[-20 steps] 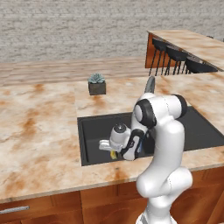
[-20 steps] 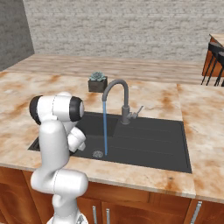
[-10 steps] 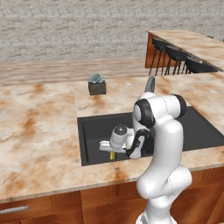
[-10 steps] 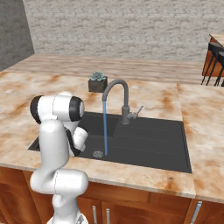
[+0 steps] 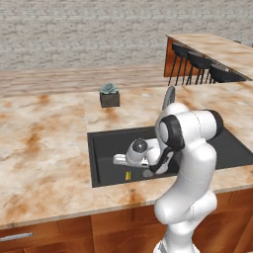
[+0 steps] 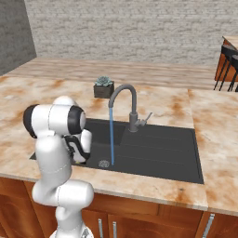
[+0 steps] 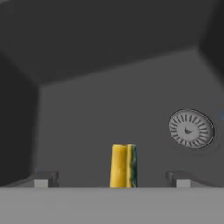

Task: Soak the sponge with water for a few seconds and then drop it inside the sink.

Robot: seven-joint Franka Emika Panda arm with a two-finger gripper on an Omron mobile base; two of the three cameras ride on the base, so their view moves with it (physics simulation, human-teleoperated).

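Fingers of the white arm's two-finger gripper (image 7: pixel 109 178) stand wide apart, their small light grey tips (image 7: pixel 43 179) rising at either side of the hand view with nothing touching them. Between the tips, clear of both, sits the small rectangular sponge with a yellow body and a dark green layer (image 7: pixel 124 166); it stands on edge, the green layer turned to the right in that view, and its lower end is hidden behind the grey band at the bottom of the picture, so whether it rests on the floor of the basin cannot be told. From the left base view the same sponge (image 5: pixel 128 175) shows as a small yellow block near the front edge of the large black rectangular recessed sink (image 5: pixel 106 148), just below the gripper (image 5: pixel 123 163), towards the sink's left end. The round grey metal drain (image 7: pixel 190 128) lies near the sponge on the sink floor. A thin straight light-blue stream of water (image 6: pixel 111 137) falls from the grey curved faucet spout (image 6: pixel 124 93) onto the sink floor just right of the drain (image 6: pixel 104 163), beside the arm's lowered hand. On the marble-patterned countertop (image 5: pixel 44 143), behind the sink's back edge, stands a dark square pot with a green succulent (image 5: pixel 109 95)
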